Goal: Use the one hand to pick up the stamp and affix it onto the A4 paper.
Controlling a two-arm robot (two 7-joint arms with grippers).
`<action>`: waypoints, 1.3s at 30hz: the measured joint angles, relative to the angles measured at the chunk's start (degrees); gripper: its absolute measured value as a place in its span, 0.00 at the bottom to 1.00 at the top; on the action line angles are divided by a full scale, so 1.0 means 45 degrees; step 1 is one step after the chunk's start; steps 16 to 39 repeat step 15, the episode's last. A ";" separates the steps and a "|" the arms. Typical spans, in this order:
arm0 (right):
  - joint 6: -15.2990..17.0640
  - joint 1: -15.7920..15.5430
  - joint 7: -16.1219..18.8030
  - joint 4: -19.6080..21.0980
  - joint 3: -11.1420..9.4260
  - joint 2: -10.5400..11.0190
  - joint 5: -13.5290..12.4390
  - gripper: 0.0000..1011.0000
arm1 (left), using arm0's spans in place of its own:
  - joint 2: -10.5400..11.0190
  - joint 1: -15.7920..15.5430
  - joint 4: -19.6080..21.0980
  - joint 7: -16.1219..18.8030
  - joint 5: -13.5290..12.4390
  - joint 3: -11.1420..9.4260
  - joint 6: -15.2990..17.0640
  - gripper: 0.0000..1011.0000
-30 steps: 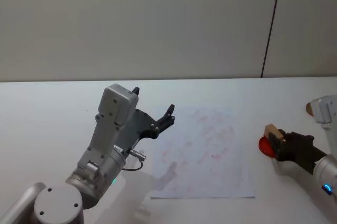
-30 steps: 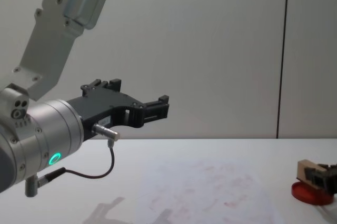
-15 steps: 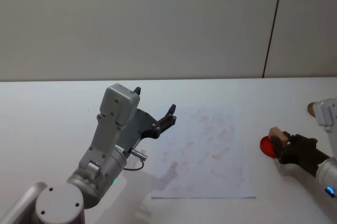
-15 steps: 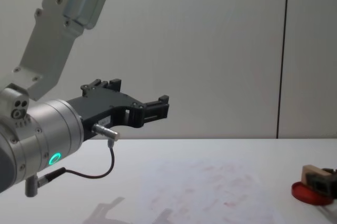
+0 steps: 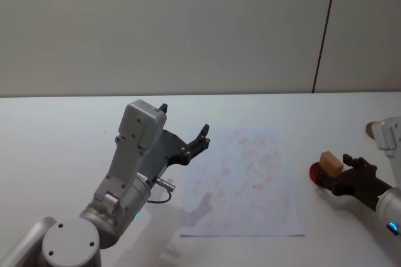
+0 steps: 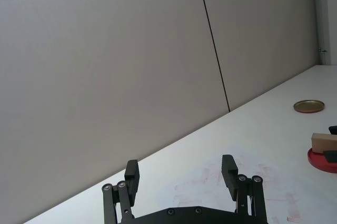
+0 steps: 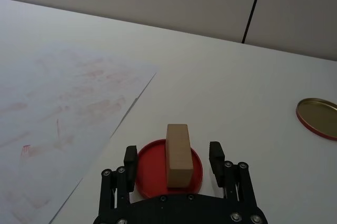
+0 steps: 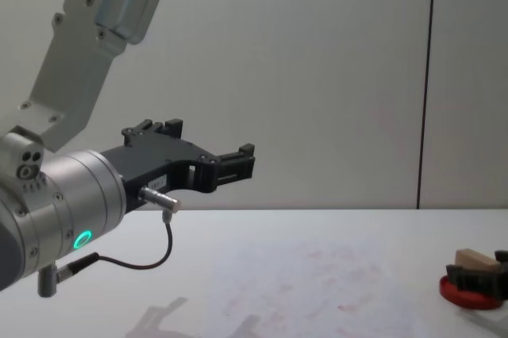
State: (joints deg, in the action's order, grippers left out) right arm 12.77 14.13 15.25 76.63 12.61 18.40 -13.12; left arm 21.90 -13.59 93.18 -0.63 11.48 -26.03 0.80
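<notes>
The tan wooden stamp (image 5: 330, 163) (image 7: 178, 153) rests on the round red ink pad (image 5: 315, 172) (image 7: 150, 167) at the table's right. My right gripper (image 5: 339, 173) (image 7: 173, 154) is open, low over the pad, with a finger on each side of the stamp and a gap to both. The A4 paper (image 5: 250, 179) (image 7: 63, 108), marked with faint red prints, lies flat just left of the pad. My left gripper (image 5: 183, 120) (image 6: 180, 169) hangs open and holds nothing, raised above the table by the paper's left edge.
A round gold lid (image 5: 371, 129) (image 7: 317, 117) lies on the white table behind the right arm. A grey wall runs along the table's far edge.
The right gripper, shut on the stamp a second ago, has opened and drawn back slightly, leaving the stamp on the ink pad. The left arm has not moved.
</notes>
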 joint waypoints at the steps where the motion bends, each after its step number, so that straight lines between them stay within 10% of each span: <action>1: -0.0019 -0.0010 0.0000 0.0027 -0.0002 0.0004 -0.0001 0.81 | 0.0000 0.0000 0.0000 0.0000 0.0000 0.0000 0.0000 0.98; 8: -0.0337 -0.0155 -0.0090 0.0470 -0.0056 0.0075 -0.0074 0.99 | 0.0000 0.0000 0.0000 0.0001 0.0000 0.0001 0.0000 0.98; 39: -0.0574 -0.0357 -0.0242 0.1076 -0.0115 0.0162 -0.0178 0.99 | 0.0000 0.0000 0.0000 0.0000 0.0000 0.0000 0.0000 0.98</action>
